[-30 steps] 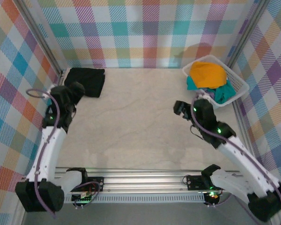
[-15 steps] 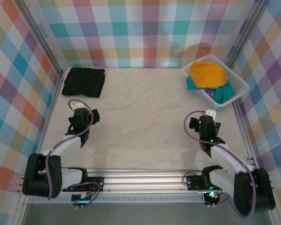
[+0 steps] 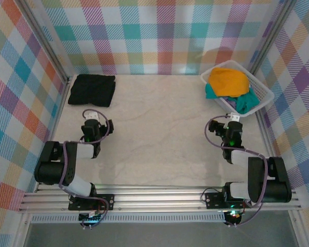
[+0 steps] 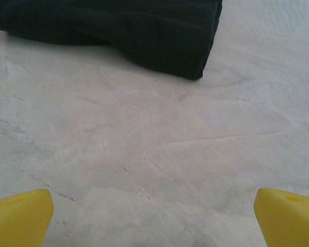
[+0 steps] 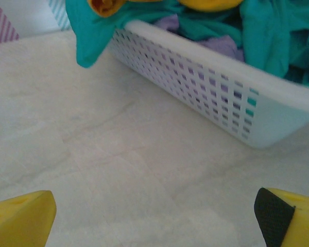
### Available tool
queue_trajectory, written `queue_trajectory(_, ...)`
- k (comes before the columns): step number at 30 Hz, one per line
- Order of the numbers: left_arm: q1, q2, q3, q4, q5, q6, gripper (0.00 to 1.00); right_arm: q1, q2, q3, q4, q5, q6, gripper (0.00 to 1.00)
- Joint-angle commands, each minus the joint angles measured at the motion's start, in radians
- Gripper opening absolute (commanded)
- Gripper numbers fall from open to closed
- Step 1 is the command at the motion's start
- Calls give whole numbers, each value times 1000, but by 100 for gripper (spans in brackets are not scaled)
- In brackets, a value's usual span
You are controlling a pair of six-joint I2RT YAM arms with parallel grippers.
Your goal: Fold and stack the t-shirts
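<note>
Far-left corner of the bench (image 3: 159,134): black t-shirt (image 3: 92,90) lies folded into a flat rectangle, alone, nothing stacked on it. Left gripper (image 3: 92,127) sits low over bare bench, near that shirt but apart from it; in the left wrist view its fingers are spread wide at the frame corners, holding nothing. Right gripper (image 3: 230,129) is likewise low, spread wide and empty, just short of the white basket (image 3: 262,95), facing its lattice wall. Basket holds an orange t-shirt (image 3: 227,81) heaped on top, a teal t-shirt (image 3: 245,103) bunched below and spilling over the rim, plus some purple cloth (image 5: 221,46) visible from the right wrist. Judgement: one shirt done, stack started; the basket's shirts are unfolded and left to do, so the task looks early, likely under halfway.
</note>
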Motion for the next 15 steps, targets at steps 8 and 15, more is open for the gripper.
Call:
queue_trajectory(8,-9,11,-10,105,11,30,100,-20,183,6,265,-127,-42,100)
queue_trajectory(15,-11,9,-12,105,11,30,100,35,192,56,177,-6,-66,100)
